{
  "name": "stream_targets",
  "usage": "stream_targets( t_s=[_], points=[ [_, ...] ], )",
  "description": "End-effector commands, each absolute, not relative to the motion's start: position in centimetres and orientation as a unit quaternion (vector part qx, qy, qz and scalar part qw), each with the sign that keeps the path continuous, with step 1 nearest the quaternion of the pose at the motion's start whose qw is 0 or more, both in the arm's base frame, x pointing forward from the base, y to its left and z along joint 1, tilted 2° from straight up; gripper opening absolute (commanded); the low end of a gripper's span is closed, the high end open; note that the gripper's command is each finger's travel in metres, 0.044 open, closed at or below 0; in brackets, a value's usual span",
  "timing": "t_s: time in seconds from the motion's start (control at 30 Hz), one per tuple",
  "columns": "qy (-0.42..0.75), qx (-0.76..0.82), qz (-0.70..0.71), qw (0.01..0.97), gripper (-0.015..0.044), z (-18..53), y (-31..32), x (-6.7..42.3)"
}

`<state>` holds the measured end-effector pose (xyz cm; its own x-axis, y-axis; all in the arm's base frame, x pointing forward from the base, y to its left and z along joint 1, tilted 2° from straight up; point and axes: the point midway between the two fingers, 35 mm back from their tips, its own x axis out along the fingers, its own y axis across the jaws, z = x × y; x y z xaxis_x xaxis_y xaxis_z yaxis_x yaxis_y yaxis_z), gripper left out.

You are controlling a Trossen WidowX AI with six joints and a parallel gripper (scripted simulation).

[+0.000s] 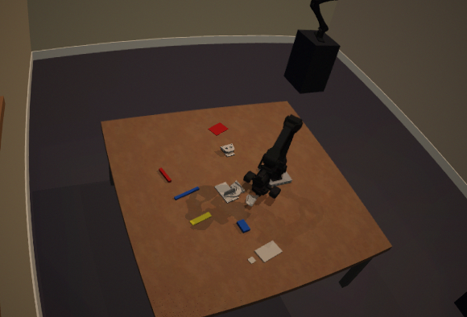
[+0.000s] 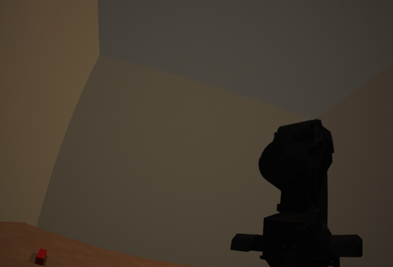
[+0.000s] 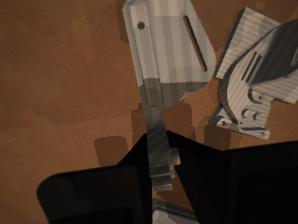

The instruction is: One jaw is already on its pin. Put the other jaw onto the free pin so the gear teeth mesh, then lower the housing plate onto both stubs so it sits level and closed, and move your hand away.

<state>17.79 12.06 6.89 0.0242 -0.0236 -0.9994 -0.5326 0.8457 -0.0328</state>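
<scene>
My gripper (image 1: pixel 258 193) (image 3: pixel 156 136) is shut on the neck of a pale grey jaw (image 1: pixel 250 200) (image 3: pixel 177 55). The jaw's broad end, with a long slot and a small hole, points away from the fingers, above the table. Beside it stands the pale base (image 1: pixel 221 188) (image 3: pixel 242 32) with the other jaw (image 1: pixel 237 189) (image 3: pixel 232 90) on it. The held jaw is apart from the base in the wrist view. The free pin and gear teeth are not clear. A white part with two dark holes (image 1: pixel 228 149) stands farther back; I cannot tell whether it is the housing plate.
A pale box-like part (image 1: pixel 281 179) (image 3: pixel 172 214) lies under the arm. Around are a red bar (image 1: pixel 165 174) (image 2: pixel 41 256), a blue bar (image 1: pixel 187 193), a yellow bar (image 1: pixel 200 219), a blue block (image 1: pixel 243 226), a white slab (image 1: pixel 268 251) and a red square (image 1: pixel 218 129).
</scene>
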Motion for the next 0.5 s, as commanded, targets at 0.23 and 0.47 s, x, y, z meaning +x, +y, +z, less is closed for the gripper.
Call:
stream_targets(
  t_s=[0.23, 0.47],
  points=[
    [0.674, -0.205, 0.186, 0.685, 0.0037, 5.2, 12.0, 17.8],
    [0.674, -0.205, 0.186, 0.685, 0.0037, 4.1, 11.9, 17.7]
  ],
)
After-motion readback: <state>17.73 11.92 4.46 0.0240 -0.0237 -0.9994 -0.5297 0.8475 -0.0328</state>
